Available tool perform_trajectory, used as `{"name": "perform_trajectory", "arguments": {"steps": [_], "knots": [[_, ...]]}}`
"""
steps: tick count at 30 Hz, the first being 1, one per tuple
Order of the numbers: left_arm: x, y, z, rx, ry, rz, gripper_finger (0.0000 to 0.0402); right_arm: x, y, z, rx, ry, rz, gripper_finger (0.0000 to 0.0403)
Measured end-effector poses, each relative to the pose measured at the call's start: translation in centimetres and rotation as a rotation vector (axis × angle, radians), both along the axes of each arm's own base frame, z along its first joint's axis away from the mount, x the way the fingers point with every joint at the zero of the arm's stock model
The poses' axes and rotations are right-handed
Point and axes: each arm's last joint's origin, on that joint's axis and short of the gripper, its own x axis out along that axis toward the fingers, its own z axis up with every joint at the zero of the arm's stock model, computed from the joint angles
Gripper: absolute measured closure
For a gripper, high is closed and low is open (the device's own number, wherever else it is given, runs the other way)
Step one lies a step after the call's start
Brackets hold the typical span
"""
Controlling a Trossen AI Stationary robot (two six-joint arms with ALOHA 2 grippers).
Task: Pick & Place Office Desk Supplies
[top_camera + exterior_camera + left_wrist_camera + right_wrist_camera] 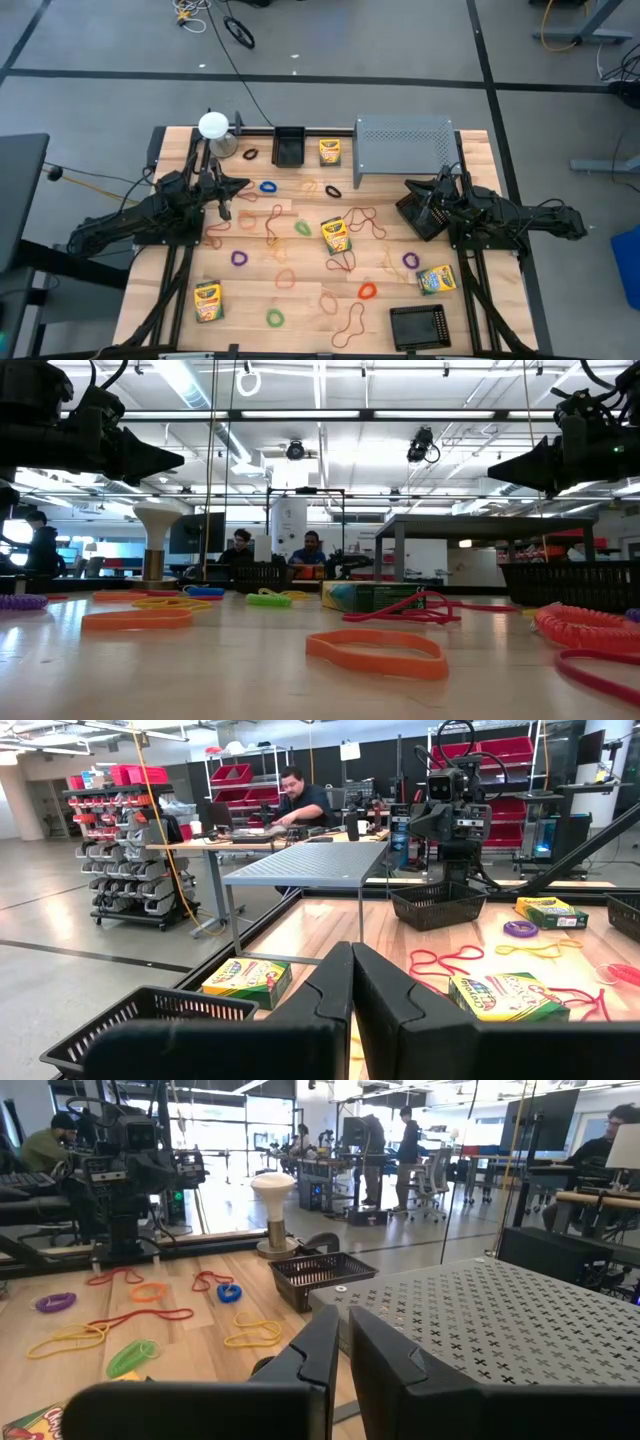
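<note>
From above, I see my left gripper (226,199) over the left of the surface (300,320), fingers closed on nothing, and my right gripper (424,203) over the right side beside a black mesh basket (413,212), fingers nearly together and empty. Rubber bands (340,264) lie scattered across the middle, with crayon boxes (336,235) at the centre, back edge, front left and right.

At table height, both grippers hang well above the surface, and a red band (378,653) lies nearest.

My left wrist shows closed fingers (400,1010), with crayon boxes either side.

My right wrist shows fingers (385,1350) barely apart, over a grey perforated riser (480,1305).
</note>
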Motion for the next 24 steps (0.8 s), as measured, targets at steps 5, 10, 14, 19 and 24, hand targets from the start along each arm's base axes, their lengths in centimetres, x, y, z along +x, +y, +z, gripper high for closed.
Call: {"name": "perform_trajectory", "arguments": {"steps": [5, 10, 14, 19, 24], "knots": [[0.00, 0.00, 0.01, 0.000, 0.000, 0.000, 0.0390, 0.00, 0.00, 0.00, 0.000, 0.000, 0.000, 0.0364], [-0.01, 0.00, 0.11, 0.006, -0.011, 0.000, 0.0390, 0.00, 0.00, 0.00, 0.000, 0.001, 0.000, 0.0364], [-0.01, -0.01, 0.13, 0.006, -0.012, 0.000, 0.0390, 0.00, 0.00, 0.00, 0.000, 0.001, 0.000, 0.0364], [-0.01, 0.00, 0.17, 0.008, -0.016, 0.001, 0.0390, 0.00, 0.00, -0.01, 0.000, 0.001, 0.000, 0.0364], [-0.03, 0.00, 0.24, -0.009, -0.028, 0.003, 0.0390, 0.00, 0.00, 0.01, 0.000, 0.000, 0.000, 0.0364]]}}
